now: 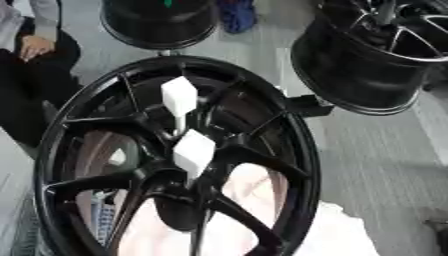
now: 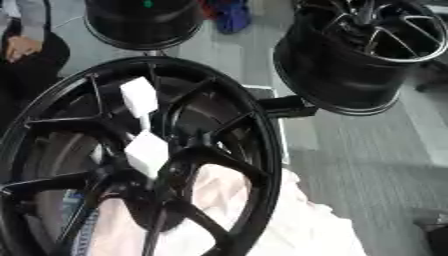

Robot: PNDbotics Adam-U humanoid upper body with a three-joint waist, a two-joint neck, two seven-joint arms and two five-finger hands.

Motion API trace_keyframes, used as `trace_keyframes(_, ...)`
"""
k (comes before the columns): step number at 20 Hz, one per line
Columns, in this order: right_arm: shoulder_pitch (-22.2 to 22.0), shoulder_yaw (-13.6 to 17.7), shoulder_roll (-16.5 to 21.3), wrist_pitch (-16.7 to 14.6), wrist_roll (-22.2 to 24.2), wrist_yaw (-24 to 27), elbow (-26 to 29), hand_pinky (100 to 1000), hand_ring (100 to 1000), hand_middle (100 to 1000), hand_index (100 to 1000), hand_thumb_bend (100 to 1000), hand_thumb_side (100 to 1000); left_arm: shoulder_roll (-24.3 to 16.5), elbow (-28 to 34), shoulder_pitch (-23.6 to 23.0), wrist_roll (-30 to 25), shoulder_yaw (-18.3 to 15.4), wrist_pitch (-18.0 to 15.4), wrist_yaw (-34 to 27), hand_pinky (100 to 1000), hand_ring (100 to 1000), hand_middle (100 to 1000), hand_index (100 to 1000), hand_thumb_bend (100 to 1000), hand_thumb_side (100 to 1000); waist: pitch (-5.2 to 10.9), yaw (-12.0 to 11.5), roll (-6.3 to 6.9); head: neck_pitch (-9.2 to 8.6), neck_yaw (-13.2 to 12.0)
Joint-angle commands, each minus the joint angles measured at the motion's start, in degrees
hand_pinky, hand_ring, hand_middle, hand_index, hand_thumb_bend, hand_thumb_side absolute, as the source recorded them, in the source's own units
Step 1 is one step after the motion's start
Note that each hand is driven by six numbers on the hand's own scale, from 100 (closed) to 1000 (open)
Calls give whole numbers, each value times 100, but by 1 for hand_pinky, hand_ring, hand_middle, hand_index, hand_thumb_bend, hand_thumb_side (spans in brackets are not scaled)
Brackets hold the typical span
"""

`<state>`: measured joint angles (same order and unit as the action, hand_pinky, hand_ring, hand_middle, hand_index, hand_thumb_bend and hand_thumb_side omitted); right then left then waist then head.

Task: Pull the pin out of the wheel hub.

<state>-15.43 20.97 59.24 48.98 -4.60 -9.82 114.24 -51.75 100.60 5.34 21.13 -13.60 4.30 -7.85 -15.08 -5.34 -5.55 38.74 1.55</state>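
Neither of your hands shows in either eye view, so you cannot tell whether the fingers are apart or together, nor which hand sits nearer to the work. Start from that blank: nothing of yours touches the wheel hub (image 1: 179, 172) now.

The hub lies close below you, at the middle of the large black wheel (image 1: 302, 150) that fills the near left of the scene. Two white block-shaped pins stand up from it: the near pin (image 1: 193, 151) sits just above the hub centre, and the far pin (image 1: 178, 96) stands beyond it, slightly to the left (the two line up almost along a near-to-far line). Each long axis seems to run up toward you out of the spokes, tilted a little away.

My judgement: the pull should follow that axis, straight out of the hub, not sideways. A pale cloth (image 2: 302, 230) lies under the wheel, near right.
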Motion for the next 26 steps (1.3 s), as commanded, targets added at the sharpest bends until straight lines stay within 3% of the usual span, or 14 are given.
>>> trace_keyframes(1, -564, 369, -585, -220, -72, -267, 35, 952, 957, 962, 941, 100, 185, -104, 105, 8, 54, -125, 1, 19, 774, 446, 520, 754, 180, 251, 46, 19, 58, -46, -31)
trace_keyframes(2, -778, 404, -783, -259, 14, -388, 35, 968, 979, 1000, 954, 100, 218, -86, 107, 1, 61, -131, 2, 19, 774, 446, 520, 754, 179, 253, 37, 32, 70, -43, -41)
trace_keyframes(6, -1259, 488, -1312, -221, 220, -807, 35, 954, 974, 1000, 959, 100, 333, -36, 95, -19, 67, -137, 5, 4, 775, 446, 520, 755, 179, 257, 24, 75, 98, -27, -75)
trace_keyframes(12, -1328, 741, -1623, -226, -197, -876, 35, 907, 938, 963, 937, 100, 249, 0, 86, -54, 67, -151, 5, -1, 775, 446, 520, 754, 180, 259, 22, 120, 131, 6, -139)
trace_keyframes(14, -1282, 822, -1634, -219, -432, -792, 35, 866, 883, 876, 898, 100, 192, 6, 90, -55, 63, -149, 4, -1, 775, 446, 519, 754, 179, 260, 17, 137, 139, 13, -153)
trace_keyframes(17, -1179, 903, -1619, -294, -967, -529, 35, 812, 807, 767, 836, 100, 220, 13, 99, -52, 54, -139, 5, 2, 775, 445, 519, 754, 178, 259, 7, 148, 153, 19, -173)
trace_keyframes(22, -1003, 745, -1562, -1072, -2022, -141, 35, 779, 790, 752, 821, 100, 326, 37, 187, -4, 48, -109, -3, 12, 775, 446, 520, 754, 175, 254, -32, 139, 181, 17, -222)
trace_keyframes(26, -909, 497, -1594, -1582, -2334, -123, 35, 785, 799, 760, 821, 100, 327, 78, 342, 33, 27, -53, 4, 58, 775, 446, 520, 754, 175, 250, -82, 132, 197, 2, -232)
